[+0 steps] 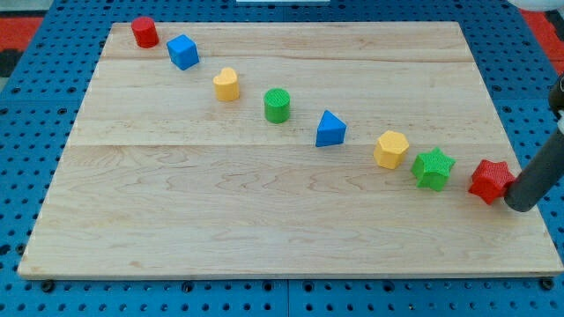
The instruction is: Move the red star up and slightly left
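Nearest the view's bottom edge, bare wooden board is seen, with wide open room across its lower half. At the view's right, close to the board's right edge, the red star is found, and my tip is pressed against its right side; nothing is clamped, since the rod has no jaws. Open board is seen above the star. Just left of it a green star is set, then a yellow hexagon, blue triangle, green cylinder, yellow block, blue cube and red cylinder, strung diagonally toward the top-left corner.
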Tool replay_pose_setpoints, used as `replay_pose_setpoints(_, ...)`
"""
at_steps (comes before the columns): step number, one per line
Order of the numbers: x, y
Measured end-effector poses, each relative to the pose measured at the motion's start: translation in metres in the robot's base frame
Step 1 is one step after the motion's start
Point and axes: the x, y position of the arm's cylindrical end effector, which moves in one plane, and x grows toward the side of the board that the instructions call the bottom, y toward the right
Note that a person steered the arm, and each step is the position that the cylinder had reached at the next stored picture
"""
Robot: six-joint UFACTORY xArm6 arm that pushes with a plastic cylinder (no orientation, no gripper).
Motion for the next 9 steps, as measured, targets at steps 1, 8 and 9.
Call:
replay_pose_setpoints(1, -0.001, 0.004)
replay_pose_setpoints(8, -0.136, -0.023)
replay_pose_setpoints(9, -0.136, 0.008)
